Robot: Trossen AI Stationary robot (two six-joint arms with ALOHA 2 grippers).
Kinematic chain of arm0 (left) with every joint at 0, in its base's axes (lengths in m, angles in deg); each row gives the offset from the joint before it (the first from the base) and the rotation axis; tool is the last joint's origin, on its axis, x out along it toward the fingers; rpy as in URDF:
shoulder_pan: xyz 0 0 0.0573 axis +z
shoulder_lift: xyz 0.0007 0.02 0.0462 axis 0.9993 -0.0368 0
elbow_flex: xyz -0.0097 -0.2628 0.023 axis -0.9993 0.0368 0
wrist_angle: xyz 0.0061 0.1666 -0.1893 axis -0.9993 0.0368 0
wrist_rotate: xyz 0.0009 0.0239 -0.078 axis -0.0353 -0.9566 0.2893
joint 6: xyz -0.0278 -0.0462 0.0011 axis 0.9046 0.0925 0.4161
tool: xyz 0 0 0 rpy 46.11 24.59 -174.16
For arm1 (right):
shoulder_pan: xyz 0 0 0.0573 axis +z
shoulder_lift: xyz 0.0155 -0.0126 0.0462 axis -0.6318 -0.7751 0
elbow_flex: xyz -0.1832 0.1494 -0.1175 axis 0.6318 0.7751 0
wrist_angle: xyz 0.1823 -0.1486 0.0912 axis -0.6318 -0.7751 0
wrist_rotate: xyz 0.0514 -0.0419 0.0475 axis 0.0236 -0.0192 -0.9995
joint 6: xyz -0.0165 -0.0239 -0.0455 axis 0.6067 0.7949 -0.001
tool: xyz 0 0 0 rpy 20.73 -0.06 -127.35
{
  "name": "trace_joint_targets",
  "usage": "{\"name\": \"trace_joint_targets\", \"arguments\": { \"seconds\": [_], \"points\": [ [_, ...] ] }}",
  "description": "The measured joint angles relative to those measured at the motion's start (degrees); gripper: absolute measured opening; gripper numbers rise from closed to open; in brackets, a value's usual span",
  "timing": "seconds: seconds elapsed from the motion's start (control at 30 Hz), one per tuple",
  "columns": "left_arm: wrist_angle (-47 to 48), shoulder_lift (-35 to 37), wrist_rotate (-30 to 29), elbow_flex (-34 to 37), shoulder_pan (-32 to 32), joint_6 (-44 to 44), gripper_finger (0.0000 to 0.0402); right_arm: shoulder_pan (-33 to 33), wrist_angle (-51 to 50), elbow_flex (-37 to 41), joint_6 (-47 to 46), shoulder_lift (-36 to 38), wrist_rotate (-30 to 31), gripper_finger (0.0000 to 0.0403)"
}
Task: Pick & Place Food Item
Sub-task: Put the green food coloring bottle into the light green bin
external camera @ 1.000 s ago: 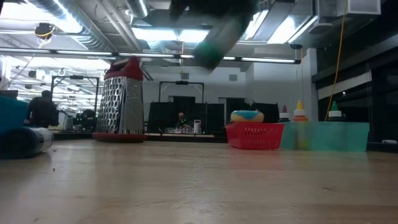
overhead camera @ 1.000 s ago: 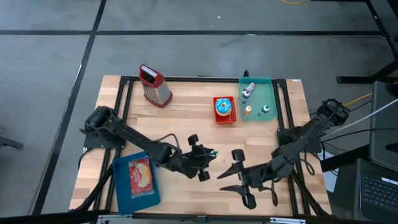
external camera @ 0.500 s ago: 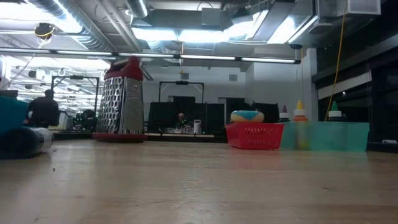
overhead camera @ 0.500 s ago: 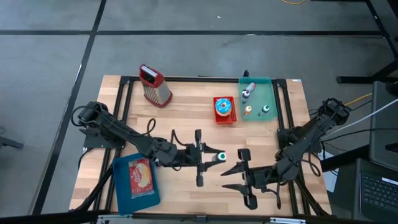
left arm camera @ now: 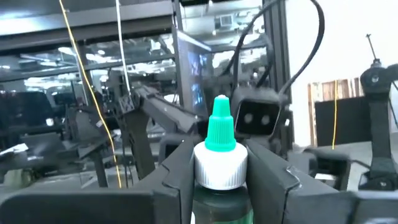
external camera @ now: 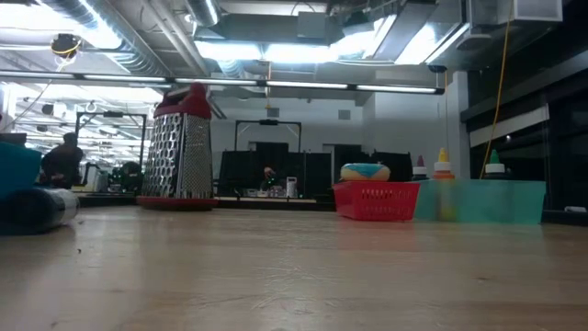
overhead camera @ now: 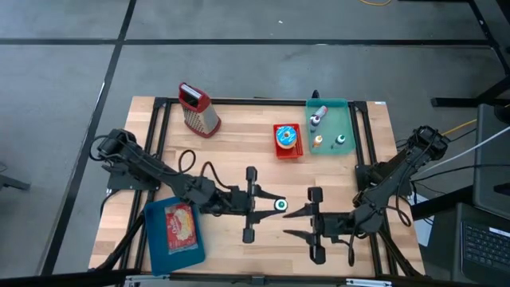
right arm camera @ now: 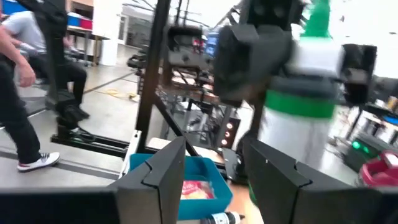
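The left claw (overhead camera: 268, 205) is clamped on a green-capped bottle (overhead camera: 280, 205), fingers snug against its white collar, holding it in the air over the near middle of the surface (overhead camera: 239, 151). A second ago that arm was lower and tilted down; it has since swung level and now holds the bottle upright near the right claw (overhead camera: 296, 221), which waits just beside it with its fingers spread apart and holding nothing. The gap between the two has narrowed, so I judge a hand-over is being lined up rather than a drop.

At the near left corner lies the blue tray (overhead camera: 154, 243) with a food packet (overhead camera: 179, 226), and a small bottle lies on the surface beside it. Farther back stand the red basket (overhead camera: 288, 151) with a doughnut (overhead camera: 287, 137), the green bin (overhead camera: 332, 112) of bottles, and the grater (overhead camera: 198, 110).
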Motion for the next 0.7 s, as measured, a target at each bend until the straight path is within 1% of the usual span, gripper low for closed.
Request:
{"name": "trace_joint_targets", "arguments": {
  "seconds": [0.1,0.2,0.33,0.43,0.53,0.63,0.7],
  "points": [
    [1.1,0.9,-0.7,0.0,-0.9,-0.1,0.0103,0.0,-0.1,0.0,-1.2,0.0,1.3,0.0166],
    [2.2,0.9,-2.3,0.0,-2.6,-0.7,0.0103,0.0,0.0,0.0,-1.5,0.0,1.8,0.0177],
    [3.9,0.9,-5.6,0.0,-4.5,-1.2,0.0103,0.0,0.0,0.0,-1.4,0.0,4.3,0.0209],
    [5.4,0.9,-5.3,0.0,-4.8,0.4,0.0103,-0.3,0.0,0.0,-1.6,0.0,4.2,0.0237],
    [5.3,0.9,-3.6,0.0,-4.8,1.5,0.0103,-1.0,0.0,0.0,-2.8,0.0,2.2,0.0258],
    [5.4,0.9,-3.3,0.0,-4.5,1.5,0.0103,-2.1,0.0,0.0,-4.7,0.0,-2.8,0.0266],
    [5.4,0.9,-0.9,0.0,-3.6,2.4,0.0103,-3.1,0.0,0.0,-6.1,-0.2,-5.7,0.0266]
  ]
}}
